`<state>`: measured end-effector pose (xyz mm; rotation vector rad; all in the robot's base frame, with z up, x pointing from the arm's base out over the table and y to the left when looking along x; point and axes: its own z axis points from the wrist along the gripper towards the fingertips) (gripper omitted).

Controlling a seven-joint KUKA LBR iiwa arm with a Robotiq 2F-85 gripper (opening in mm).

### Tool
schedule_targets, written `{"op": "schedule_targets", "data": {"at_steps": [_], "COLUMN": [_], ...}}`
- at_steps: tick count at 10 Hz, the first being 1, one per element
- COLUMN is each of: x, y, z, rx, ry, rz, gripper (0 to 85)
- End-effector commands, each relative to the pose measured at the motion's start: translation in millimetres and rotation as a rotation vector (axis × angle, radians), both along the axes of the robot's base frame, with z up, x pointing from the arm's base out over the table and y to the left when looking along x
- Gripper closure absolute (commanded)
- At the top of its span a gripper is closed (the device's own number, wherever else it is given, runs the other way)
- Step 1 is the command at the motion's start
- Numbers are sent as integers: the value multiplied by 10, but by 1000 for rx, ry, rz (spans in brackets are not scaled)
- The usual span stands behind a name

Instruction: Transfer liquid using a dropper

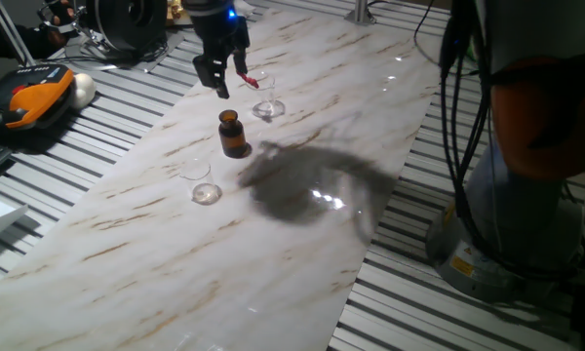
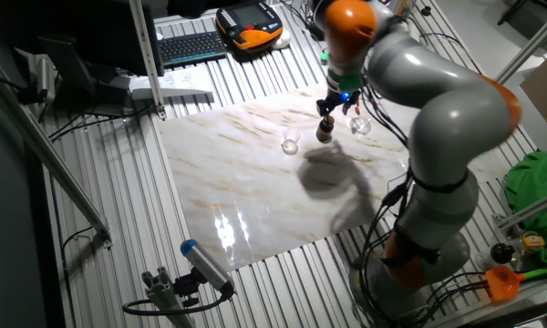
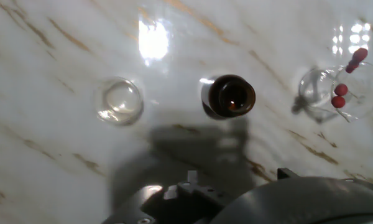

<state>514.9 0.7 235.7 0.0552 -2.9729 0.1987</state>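
Observation:
A brown glass bottle (image 1: 233, 134) stands uncapped on the marble table; the hand view looks straight down into its open mouth (image 3: 232, 95). A red dropper (image 1: 246, 79) leans in a clear glass (image 1: 266, 101) behind the bottle, at the right of the hand view (image 3: 348, 74). A second, smaller clear glass (image 1: 204, 187) stands in front of the bottle, left in the hand view (image 3: 119, 101). My gripper (image 1: 226, 78) hovers above and just behind the bottle, open, its fingers apart with nothing between them. The dropper sits well below the fingers.
The marble slab (image 1: 302, 244) lies on a slatted metal table. An orange pendant (image 1: 24, 97) and cables sit off its far left. The arm's base (image 1: 526, 195) and cables stand at the right. A keyboard (image 2: 191, 46) lies at the back.

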Motion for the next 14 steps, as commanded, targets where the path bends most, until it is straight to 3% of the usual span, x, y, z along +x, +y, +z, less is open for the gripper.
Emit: {"op": "schedule_targets", "data": {"at_steps": [1, 6, 9, 14], "x": [0, 0, 0, 0], "y": [0, -4, -59, -58], "z": [1, 1, 13, 13], "rx": [-5, 0, 56, 57], "ry": [166, 166, 153, 158], "rz": [0, 2, -12, 3], "gripper": [850, 850, 850, 850]}}
